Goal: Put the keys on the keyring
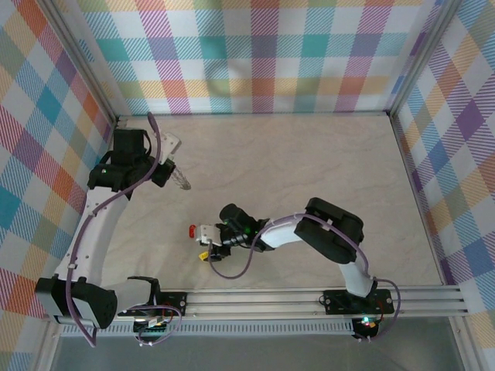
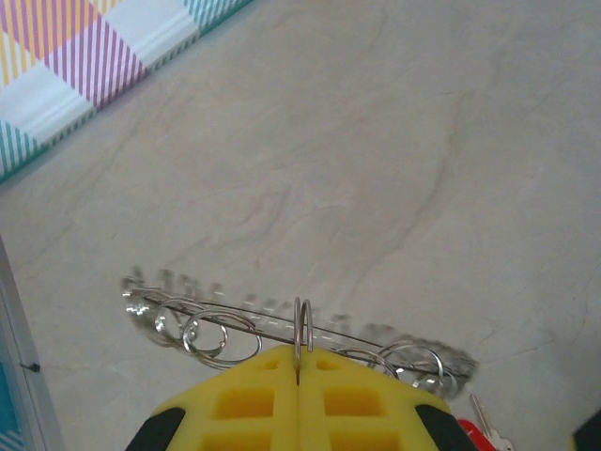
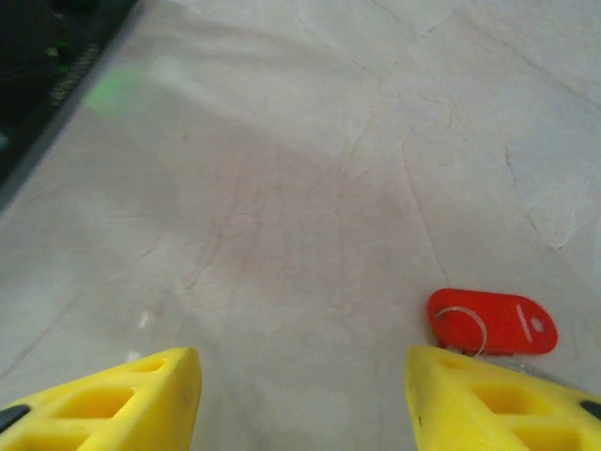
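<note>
Your left gripper (image 2: 299, 368) is clamped on the keyring (image 2: 218, 331); your right gripper (image 3: 300, 399) gapes empty, with the key (image 3: 493, 322) lying unthreaded on the counter (image 3: 329, 169).

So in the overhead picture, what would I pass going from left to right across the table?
left arm → keyring → red key → right gripper → right arm

table (image 1: 325, 162): beige marbled | walls (image 1: 255, 54): plaid cloth | rail (image 1: 418, 297): near edge
</note>
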